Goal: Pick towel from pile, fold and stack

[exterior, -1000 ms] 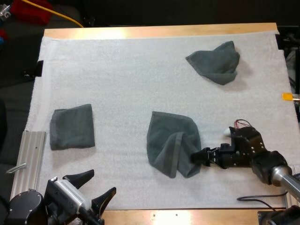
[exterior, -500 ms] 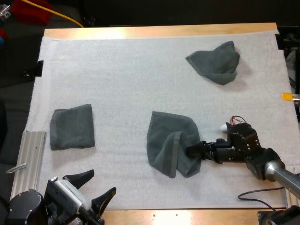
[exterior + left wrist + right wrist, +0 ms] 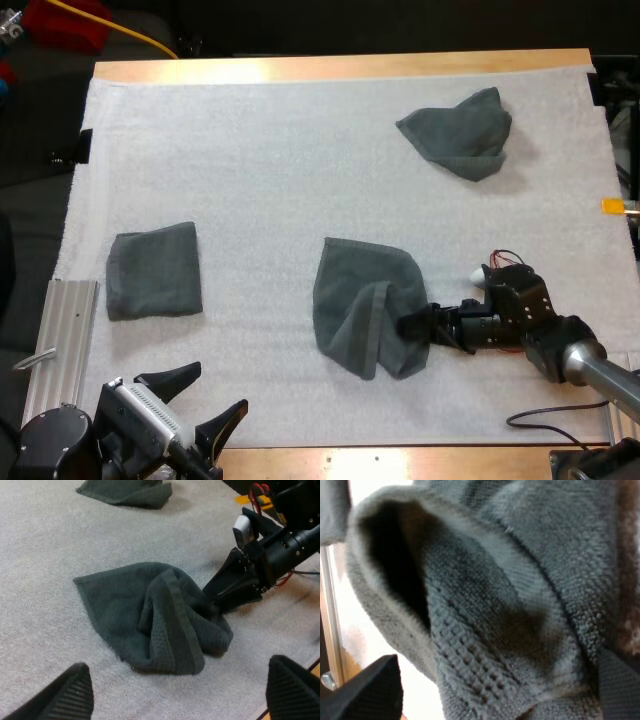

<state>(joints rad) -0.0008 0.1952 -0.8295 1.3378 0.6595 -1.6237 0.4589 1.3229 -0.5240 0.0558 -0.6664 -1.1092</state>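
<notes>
The right claw (image 3: 410,325) sits low at centre right of the high view, its tips at the right edge of the crumpled dark grey-green towel (image 3: 360,310) on the white mat (image 3: 270,150). From its own wrist camera the fingers look spread, with cloth bulging between them and one finger seemingly clear of it. The left claw (image 3: 218,390) hangs at lower left, spread wide and clear of any cloth. A folded grey-green towel (image 3: 154,270) lies centre left, and a second crumpled grey-green towel (image 3: 458,132) lies upper right.
</notes>
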